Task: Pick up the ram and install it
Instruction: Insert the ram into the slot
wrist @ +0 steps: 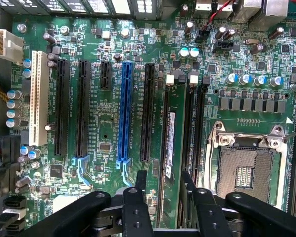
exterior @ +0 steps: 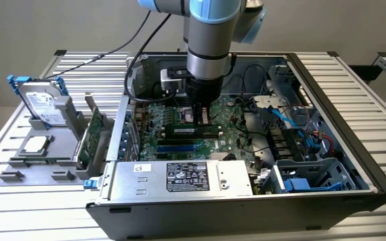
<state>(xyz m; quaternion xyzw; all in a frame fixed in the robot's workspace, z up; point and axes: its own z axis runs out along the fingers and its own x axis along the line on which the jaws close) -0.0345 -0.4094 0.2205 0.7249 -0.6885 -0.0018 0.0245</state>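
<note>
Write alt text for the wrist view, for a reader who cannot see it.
The open gripper straddles the ram, which stands on edge on the green motherboard, between a blue slot and the empty processor socket.

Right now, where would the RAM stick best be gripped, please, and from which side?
I'd pinch the RAM stick across its flat faces at mid-length, from straight above: it stands on edge in the motherboard, only the upper edge free.

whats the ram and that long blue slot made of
The ram: it looks like circuit board with a green, fairly matte coating, and it carries a white label that may be paper. The blue slot: probably moulded plastic, going by its even colour and slight sheen.
</note>
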